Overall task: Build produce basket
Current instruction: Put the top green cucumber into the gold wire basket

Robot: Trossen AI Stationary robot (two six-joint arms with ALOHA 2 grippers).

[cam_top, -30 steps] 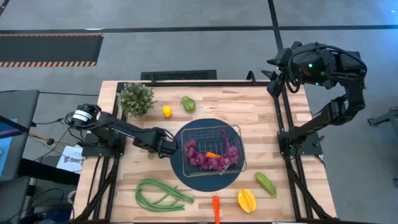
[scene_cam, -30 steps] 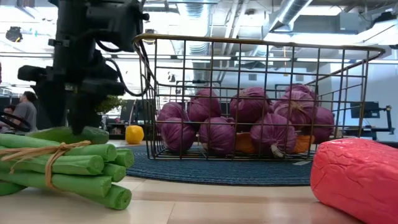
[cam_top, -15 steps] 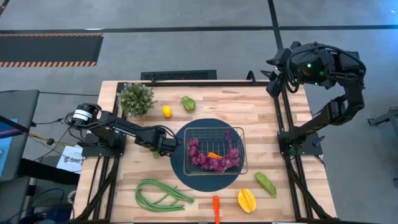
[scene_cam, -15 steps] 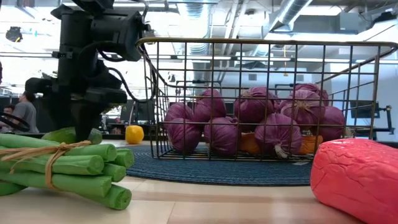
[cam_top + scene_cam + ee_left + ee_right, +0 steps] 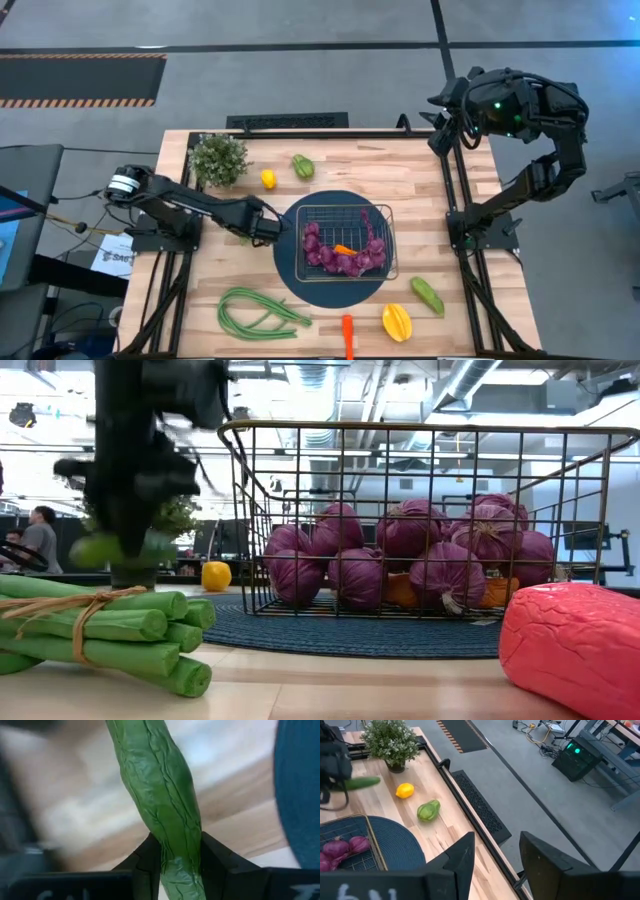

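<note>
The left gripper (image 5: 268, 226) is clamped on a green cucumber (image 5: 161, 805) — the wrist view shows the two dark fingers (image 5: 146, 857) pinching it near one end, so most of its length sticks out ahead of the jaws. In the low view the cucumber (image 5: 122, 548) hangs clear of the tabletop, level and crosswise under the arm. That carry makes sense: held off the wood, it can pass over the tall wire wall instead of bumping into it.

The wire mesh basket (image 5: 386, 238) sits on the dark blue round mat (image 5: 292, 272) in the middle of the table, and the gripper is just beside its left edge, near the mat's rim. Inside already lie a bunch of purple onions and an orange carrot (image 5: 342, 249), grouped low on the basket floor, so there looks to be room above them for a long piece.

Still out on the table: the bundle of long green beans (image 5: 258, 313), another carrot (image 5: 347, 333), a yellow pepper (image 5: 396, 322) and a green one (image 5: 427, 294) at the near side, plus a small yellow fruit (image 5: 268, 179) and a green pepper (image 5: 302, 166) by the leafy plant (image 5: 219, 158).

The right gripper (image 5: 495, 855) waits high off the far right corner, fingers apart and holding nothing — well out of the way
</note>
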